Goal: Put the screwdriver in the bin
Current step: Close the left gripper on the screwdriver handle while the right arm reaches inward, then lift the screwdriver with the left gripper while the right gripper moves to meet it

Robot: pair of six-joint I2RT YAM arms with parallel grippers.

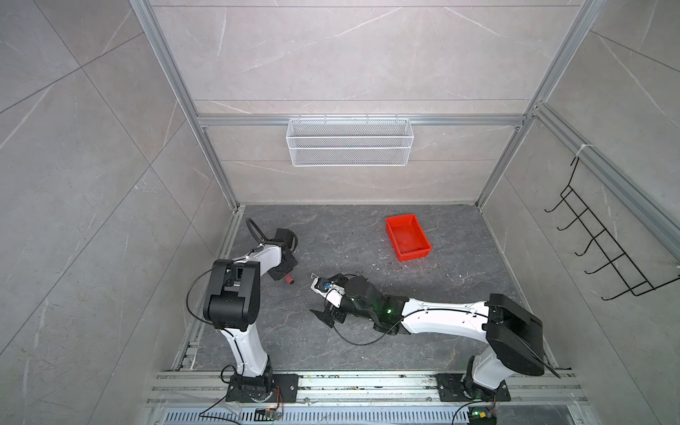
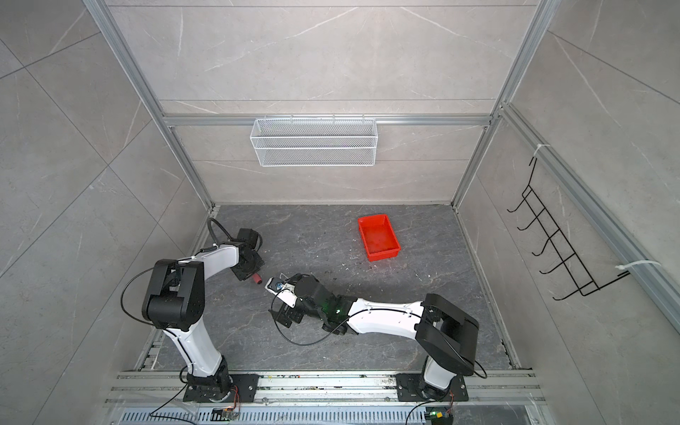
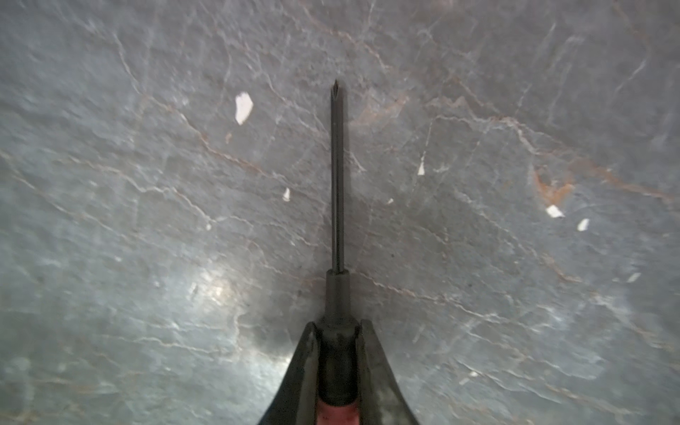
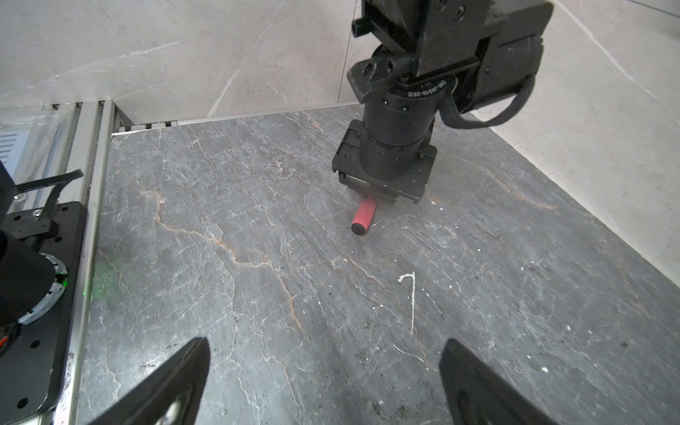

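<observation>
The worktop [image 1: 331, 235] is dark grey veined stone, marked with small white chips [image 3: 243, 107]. Light grey marble-pattern wall panels [image 1: 349, 55] enclose it, held in an aluminium frame [image 1: 349, 120]. A white wire-mesh basket [image 1: 349, 147] hangs on the far wall. A black wire hook rack [image 1: 605, 231] hangs on the right wall. Aluminium rails [image 1: 368, 382] run along the near edge.

One screwdriver [image 1: 290, 280], one bin [image 1: 415, 254]

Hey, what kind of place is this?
Probably a robot test cell mocked up as a tiled room: aluminium framing holds the wall panels, left arm and right arm are bolted to a front rail, a wire-mesh basket hangs behind.
</observation>
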